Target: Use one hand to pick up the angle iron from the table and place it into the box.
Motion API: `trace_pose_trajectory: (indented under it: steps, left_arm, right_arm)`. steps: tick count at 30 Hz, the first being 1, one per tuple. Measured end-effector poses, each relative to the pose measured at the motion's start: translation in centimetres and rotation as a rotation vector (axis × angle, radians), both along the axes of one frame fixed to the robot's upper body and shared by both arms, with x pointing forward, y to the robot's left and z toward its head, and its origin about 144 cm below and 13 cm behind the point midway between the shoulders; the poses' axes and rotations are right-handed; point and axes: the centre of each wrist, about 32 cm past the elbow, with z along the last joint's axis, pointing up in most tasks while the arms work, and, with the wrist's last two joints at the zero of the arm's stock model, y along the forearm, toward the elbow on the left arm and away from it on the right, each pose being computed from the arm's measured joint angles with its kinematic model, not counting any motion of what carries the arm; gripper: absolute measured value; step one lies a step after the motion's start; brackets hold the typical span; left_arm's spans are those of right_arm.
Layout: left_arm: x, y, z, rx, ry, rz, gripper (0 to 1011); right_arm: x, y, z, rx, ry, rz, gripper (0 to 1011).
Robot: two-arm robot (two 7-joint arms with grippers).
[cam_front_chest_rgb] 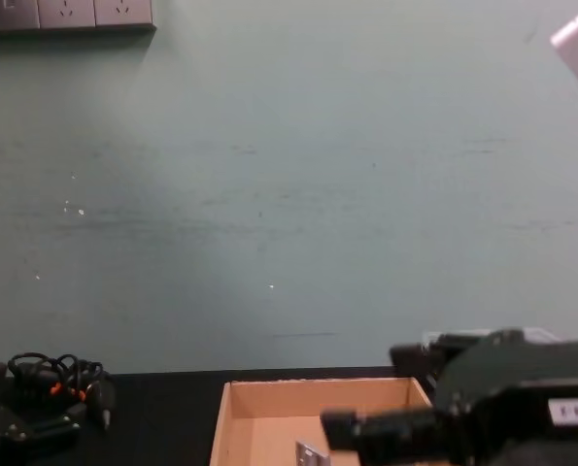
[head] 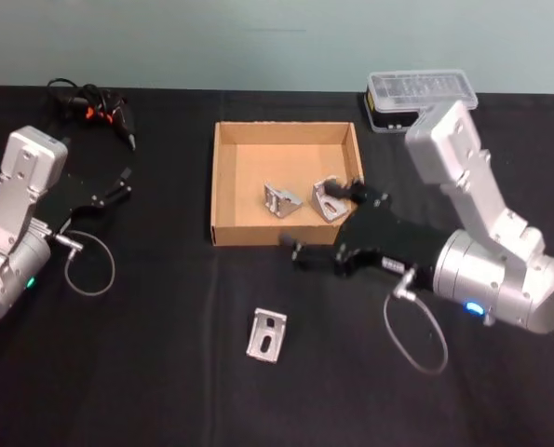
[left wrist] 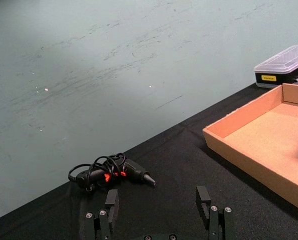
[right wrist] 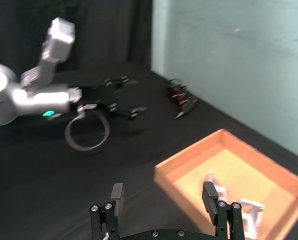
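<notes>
One silver angle iron (head: 267, 335) lies on the black table (head: 146, 372), in front of the tan box (head: 230, 177). Two more angle irons (head: 282, 198) (head: 329, 198) rest inside the box. My right gripper (head: 331, 223) hovers over the box's front right corner, open and holding nothing. In the right wrist view its fingers (right wrist: 117, 192) stand wide apart, with the box (right wrist: 189, 165) just beyond. The chest view shows the right gripper (cam_front_chest_rgb: 376, 393) large in front of the box (cam_front_chest_rgb: 269, 408). My left gripper (head: 118, 189) is parked at the far left, open.
A clear-lidded black plastic case (head: 421, 98) stands behind the box's right corner. A black tool with a coiled cable (head: 95, 107) lies at the back left. Cable loops hang from both wrists onto the table.
</notes>
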Motion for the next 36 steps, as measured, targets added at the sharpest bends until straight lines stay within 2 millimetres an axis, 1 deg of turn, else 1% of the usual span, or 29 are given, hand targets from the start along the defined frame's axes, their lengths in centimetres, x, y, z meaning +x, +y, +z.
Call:
trace_pose_trajectory:
  steps: [6,14,27,36]
  left_arm:
    - [0.0,0.0,0.0,0.0,0.0,0.0,1011]
    - [0.0,0.0,0.0,0.0,0.0,0.0,1011]
    - [0.0,0.0,0.0,0.0,0.0,0.0,1011]
    - [0.0,0.0,0.0,0.0,0.0,0.0,1011]
  right_arm:
    - [-0.4,0.5,-0.3,-0.071,0.051,0.091,1000]
    - [-0.1,1.3,-1.2,-0.151,0.132,0.169,1000]
    - [1.8,2.1,-2.1,-0.191,0.228,0.142,1000]
    - [2.7,2.6,-2.7,-0.208,0.269,0.126,1000]
